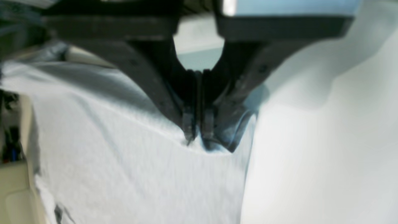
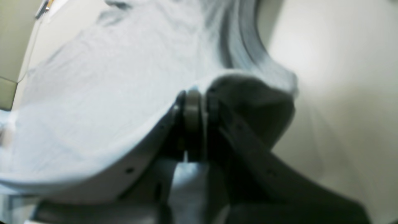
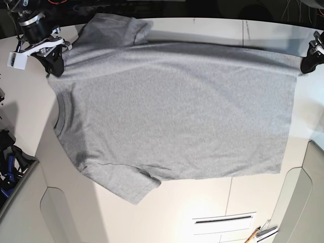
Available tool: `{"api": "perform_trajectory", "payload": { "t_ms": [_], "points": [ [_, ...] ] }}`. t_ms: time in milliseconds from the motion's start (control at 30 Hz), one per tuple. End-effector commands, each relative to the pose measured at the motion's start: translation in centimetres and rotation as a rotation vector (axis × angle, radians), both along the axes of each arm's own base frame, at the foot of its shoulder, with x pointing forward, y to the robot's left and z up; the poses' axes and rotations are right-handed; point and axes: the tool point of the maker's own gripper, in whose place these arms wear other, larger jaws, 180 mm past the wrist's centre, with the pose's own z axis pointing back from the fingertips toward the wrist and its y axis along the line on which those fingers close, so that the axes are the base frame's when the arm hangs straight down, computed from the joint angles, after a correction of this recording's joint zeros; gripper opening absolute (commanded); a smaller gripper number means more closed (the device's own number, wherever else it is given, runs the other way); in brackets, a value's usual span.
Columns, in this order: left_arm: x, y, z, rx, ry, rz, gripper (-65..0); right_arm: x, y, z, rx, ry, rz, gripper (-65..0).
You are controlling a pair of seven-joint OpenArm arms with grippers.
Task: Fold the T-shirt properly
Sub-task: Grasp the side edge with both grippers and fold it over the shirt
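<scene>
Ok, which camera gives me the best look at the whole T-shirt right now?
The base view: the T-shirt is spread out, its far side held up off the table by both pincers, plain side up, both sleeves and the neck visible. The left wrist view shows only blurred cloth pinched in the left pincer; the right wrist view shows a bunched edge in the right pincer.

A robotics lab: pale worktable (image 3: 212,30), cable clutter (image 3: 7,162) at its edge.
</scene>
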Motion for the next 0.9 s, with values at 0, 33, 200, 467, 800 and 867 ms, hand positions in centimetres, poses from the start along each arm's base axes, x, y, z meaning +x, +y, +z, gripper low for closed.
{"api": "perform_trajectory", "payload": {
  "t_ms": [0,33,200,467,800,867],
  "points": [
    [1.2,1.0,1.7,0.045,-0.053,-0.003,-65.0,0.9,-0.6,0.6,-0.018,-0.036,-0.008,-65.0],
    [1.8,1.3,2.0,0.064,-0.068,0.000,-65.0,1.7,-0.8,0.3,-0.023,-0.043,-0.009,-65.0],
    [4.0,2.8,3.6,0.147,-0.128,0.011,-65.0,5.1,-2.0,-1.9,-0.014,-0.043,-0.037,-65.0],
    [4.6,2.7,3.5,0.176,-0.135,0.002,-65.0,8.5,-2.4,-3.1,0.056,-0.058,-0.072,-65.0],
    [6.4,1.1,1.4,0.299,-0.107,-0.082,-65.0,9.8,-2.8,-2.2,0.020,-0.097,-0.076,-65.0],
    [7.3,1.3,1.7,0.321,-0.115,-0.071,-65.0,10.0,-2.9,-2.1,0.007,-0.103,-0.078,-65.0]
  ]
}}
